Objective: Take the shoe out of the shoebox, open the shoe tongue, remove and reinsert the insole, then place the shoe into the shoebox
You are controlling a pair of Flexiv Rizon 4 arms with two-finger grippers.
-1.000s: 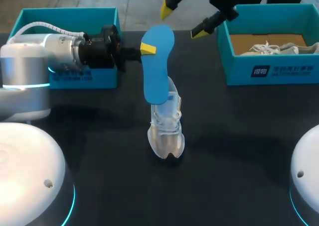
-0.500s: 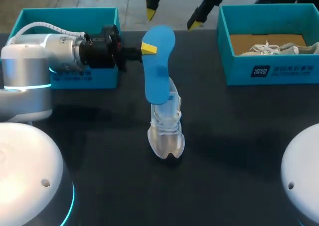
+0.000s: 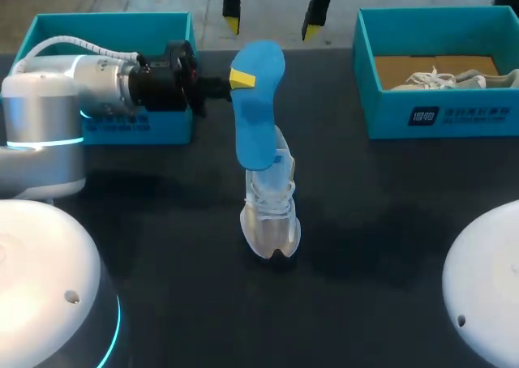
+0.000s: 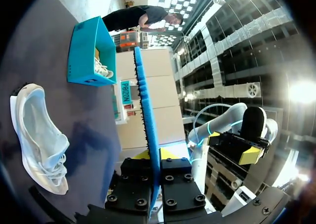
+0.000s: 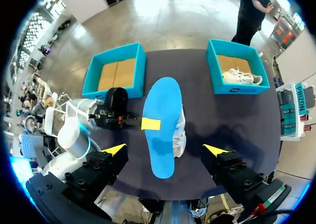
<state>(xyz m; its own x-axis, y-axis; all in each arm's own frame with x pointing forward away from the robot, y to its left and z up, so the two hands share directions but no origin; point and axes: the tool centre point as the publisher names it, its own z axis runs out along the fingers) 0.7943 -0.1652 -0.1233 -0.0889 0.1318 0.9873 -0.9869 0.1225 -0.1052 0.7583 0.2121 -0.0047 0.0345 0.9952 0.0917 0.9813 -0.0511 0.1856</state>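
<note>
shoeboxes [image 3: 438, 117] two, shoes [image 3: 272, 222] two, insole [image 3: 255, 109] one

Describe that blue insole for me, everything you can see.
The insole is a thin, bright blue, foot-shaped sheet that looks like foam. It is out of the shoe, held in the air above it. The left gripper pinches it from both faces near one long edge; nothing else visibly touches it.

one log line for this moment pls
left gripper shut on insole | right gripper open, empty | shoe on table
</note>
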